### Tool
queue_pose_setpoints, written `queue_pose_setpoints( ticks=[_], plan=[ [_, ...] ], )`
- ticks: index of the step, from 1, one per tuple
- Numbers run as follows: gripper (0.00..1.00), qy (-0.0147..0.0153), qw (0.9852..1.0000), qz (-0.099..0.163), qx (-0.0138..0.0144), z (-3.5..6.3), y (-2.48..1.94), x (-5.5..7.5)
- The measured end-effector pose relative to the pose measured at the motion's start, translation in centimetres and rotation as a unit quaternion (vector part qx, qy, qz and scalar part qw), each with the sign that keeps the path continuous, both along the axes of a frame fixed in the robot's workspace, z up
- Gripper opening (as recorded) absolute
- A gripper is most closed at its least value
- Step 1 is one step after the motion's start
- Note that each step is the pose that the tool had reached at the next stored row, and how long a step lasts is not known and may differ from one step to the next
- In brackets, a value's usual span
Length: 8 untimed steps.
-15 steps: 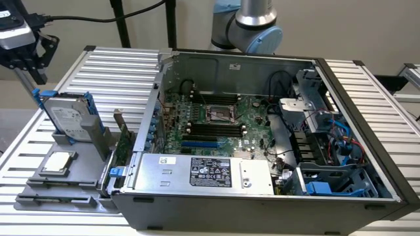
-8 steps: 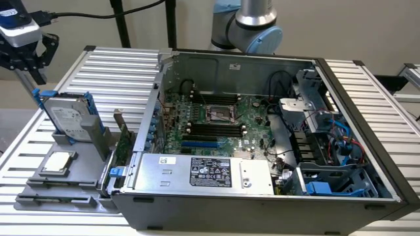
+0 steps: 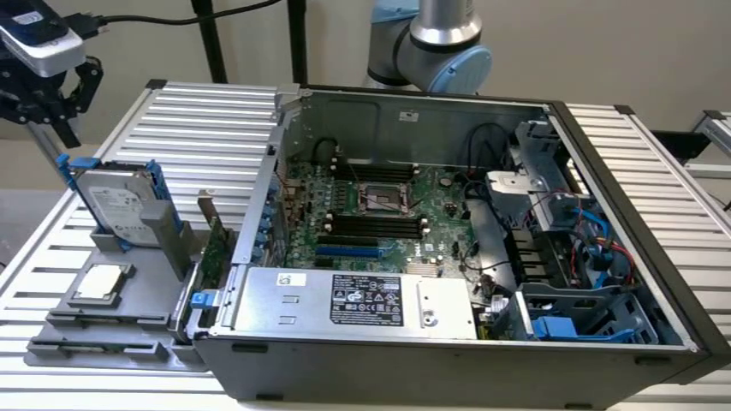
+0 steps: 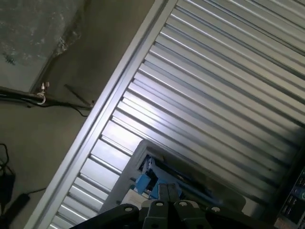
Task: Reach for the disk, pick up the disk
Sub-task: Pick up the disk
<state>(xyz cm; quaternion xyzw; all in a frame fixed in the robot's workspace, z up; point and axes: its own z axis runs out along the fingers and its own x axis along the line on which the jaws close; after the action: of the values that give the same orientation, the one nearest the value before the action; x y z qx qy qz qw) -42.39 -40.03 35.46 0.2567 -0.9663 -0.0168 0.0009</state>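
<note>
Hovering high over the ribbed aluminium table (image 3: 194, 120), my black two-fingered gripper (image 4: 167, 193) has its fingers pressed together with nothing between them. The disk (image 3: 120, 201), a flat silver-grey metal hard drive with a white label in a bright blue plastic carrier, stands on edge in a grey plastic holder (image 3: 169, 233), below me and toward the exterior view's right, well apart from my fingertips. My worry is coming down shut like this: I judge closed tips would strike the disk's top edge instead of straddling it, and could tip it out of its slot. If it fell, it might land on the small square silver chip (image 3: 101, 282) lying flat near its foot. A pinch on the blue frame alone could flex and slip. The green circuit card (image 3: 214, 244) standing upright beside the holder, against the open black computer case (image 3: 457, 368), leaves me little room on that side
</note>
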Motion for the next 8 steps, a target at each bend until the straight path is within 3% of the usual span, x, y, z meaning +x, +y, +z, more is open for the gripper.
queue_pose_setpoints(
  ticks=[4,8],
  plan=[
    [0.11,-0.0005,0.9993,0.036,0.0000,0.00,0.00,0.00],
    [0.11,-0.0008,0.9974,0.072,0.0000,0.00,0.00,0.00]
  ],
)
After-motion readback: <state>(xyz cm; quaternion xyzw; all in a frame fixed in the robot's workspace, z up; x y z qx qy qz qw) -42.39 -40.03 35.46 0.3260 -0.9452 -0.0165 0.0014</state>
